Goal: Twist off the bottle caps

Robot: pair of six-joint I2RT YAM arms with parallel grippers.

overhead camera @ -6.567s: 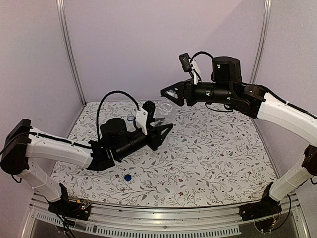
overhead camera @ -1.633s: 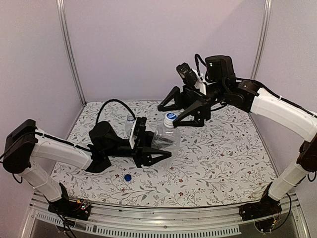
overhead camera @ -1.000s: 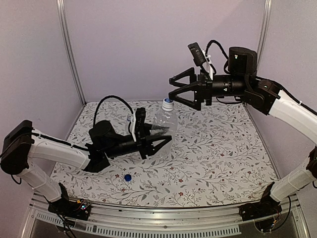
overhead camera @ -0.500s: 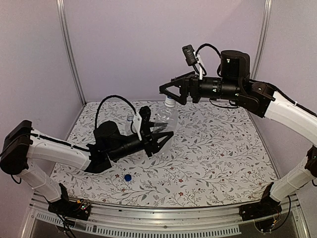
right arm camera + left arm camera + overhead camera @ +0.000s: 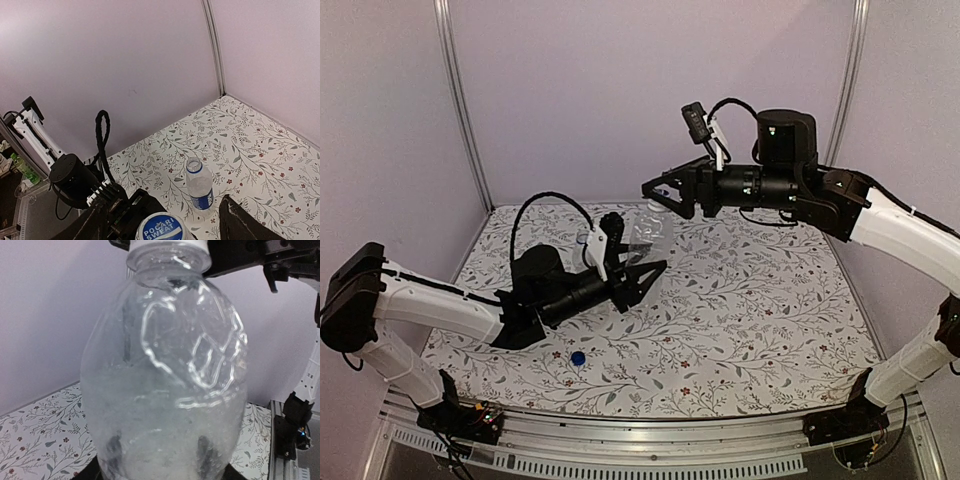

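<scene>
Roughly halfway: 1 blue cap (image 5: pixel 578 357) lies loose on the table (image 5: pixel 770 320) and the labelled bottle (image 5: pixel 199 187) stands open. The left claw (image 5: pixel 642 275) pinches the plain bottle (image 5: pixel 165 390) low down, its white cap (image 5: pixel 161 227) still on — the right claw (image 5: pixel 658 193) straddles that cap, spread, not touching.

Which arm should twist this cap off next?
Right. The right tool stands open astride the whitish-blue round plastic cap; the left tool is occupied gripping the plain clear plastic bottle.
</scene>
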